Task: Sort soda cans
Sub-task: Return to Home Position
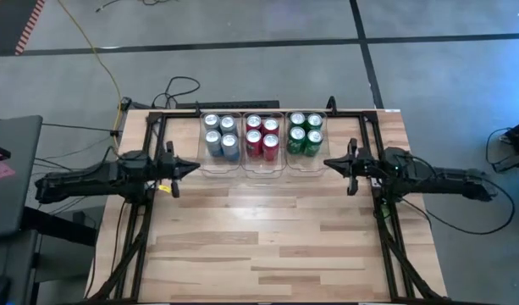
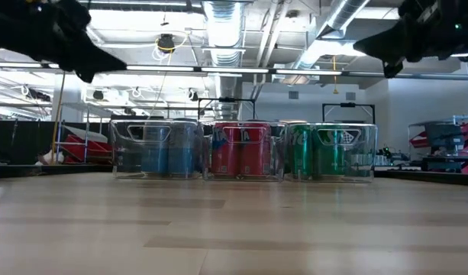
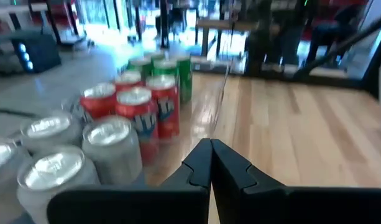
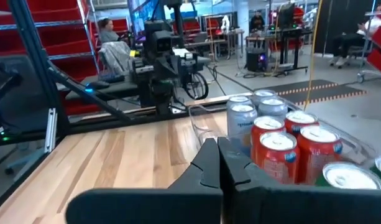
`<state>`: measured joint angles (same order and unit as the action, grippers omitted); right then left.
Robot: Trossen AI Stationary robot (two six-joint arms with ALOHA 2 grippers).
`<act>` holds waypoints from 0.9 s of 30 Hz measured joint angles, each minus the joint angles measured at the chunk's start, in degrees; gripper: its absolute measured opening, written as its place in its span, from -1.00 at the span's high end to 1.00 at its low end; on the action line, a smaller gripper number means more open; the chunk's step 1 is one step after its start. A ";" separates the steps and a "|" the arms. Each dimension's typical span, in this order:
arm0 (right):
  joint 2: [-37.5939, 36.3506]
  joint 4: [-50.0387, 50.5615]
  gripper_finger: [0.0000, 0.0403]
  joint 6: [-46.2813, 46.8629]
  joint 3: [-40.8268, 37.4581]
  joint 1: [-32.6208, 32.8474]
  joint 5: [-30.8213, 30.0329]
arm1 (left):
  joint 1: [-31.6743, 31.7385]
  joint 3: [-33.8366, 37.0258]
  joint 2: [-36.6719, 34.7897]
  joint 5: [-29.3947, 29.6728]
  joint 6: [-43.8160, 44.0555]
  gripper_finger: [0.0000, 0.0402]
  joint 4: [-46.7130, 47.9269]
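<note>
From above I see silver-grey cans (image 1: 220, 134), red cans (image 1: 262, 135) and green cans (image 1: 305, 133) grouped by colour in three clear bins (image 1: 264, 169) at the counter's (image 1: 267, 237) far edge. My wrist views show the fingers: left gripper (image 3: 210, 144) and right gripper (image 4: 217, 143) both pressed together, flanking the bins

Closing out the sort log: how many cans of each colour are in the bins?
Silver-grey cans: 4
Red cans: 4
Green cans: 4
Total: 12 cans
</note>
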<state>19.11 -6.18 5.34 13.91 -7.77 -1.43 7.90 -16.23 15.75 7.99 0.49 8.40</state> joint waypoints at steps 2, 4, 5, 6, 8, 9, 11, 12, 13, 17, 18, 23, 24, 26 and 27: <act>-2.72 2.50 1.00 1.14 -0.36 -0.24 0.17 | 0.00 -0.01 -2.54 -0.11 0.23 1.00 0.69; -5.80 5.66 1.00 1.93 -0.40 0.13 0.22 | -0.01 -0.02 -5.55 -0.14 0.96 1.00 2.88; -7.32 6.67 1.00 1.98 -0.40 0.46 0.22 | -0.02 -0.02 -7.12 -0.15 1.20 1.00 3.82; -8.70 7.33 1.00 1.91 -0.40 0.80 0.24 | -0.02 0.00 -8.91 -0.16 1.48 1.00 4.76; -11.41 8.84 1.00 1.75 -0.37 1.39 0.22 | -0.02 0.01 -12.13 -0.14 1.87 1.00 6.06; -12.71 9.74 1.00 1.75 -0.37 1.68 0.22 | -0.04 0.36 -13.63 -0.16 2.20 1.00 5.96; -14.86 11.36 1.00 1.91 -0.57 2.26 0.22 | -0.04 1.84 -15.84 -0.14 2.68 1.00 5.70; -15.87 11.05 1.00 2.15 -1.37 2.57 0.21 | -0.04 2.64 -15.71 -0.14 2.96 1.00 4.52; -16.95 10.41 1.00 2.24 -2.66 2.83 0.22 | -0.04 3.37 -15.51 -0.13 3.25 1.00 4.41; -19.04 5.32 1.00 4.33 -7.36 3.41 0.16 | -0.07 5.70 -13.86 -0.23 3.22 1.00 0.81; -18.95 4.16 1.00 5.05 -7.94 3.41 0.11 | -0.07 6.00 -13.94 -0.35 3.22 1.00 0.92; -18.72 2.92 1.00 6.57 -8.94 3.10 0.05 | -0.07 6.05 -13.94 -1.40 2.80 1.00 -0.06; -18.75 2.97 1.00 6.64 -8.90 3.16 0.04 | -0.07 6.05 -13.93 -1.58 2.80 1.00 -0.02; -18.72 2.99 1.00 6.64 -9.52 3.31 0.06 | -0.07 6.05 -13.95 -1.92 2.60 1.00 -0.38; -18.75 2.13 1.00 6.70 -10.46 3.34 0.06 | -0.07 6.05 -13.95 -2.13 2.32 1.00 -0.46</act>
<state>0.36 -4.05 12.04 3.45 -4.43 -1.37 7.84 -10.17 1.80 5.87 2.80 7.95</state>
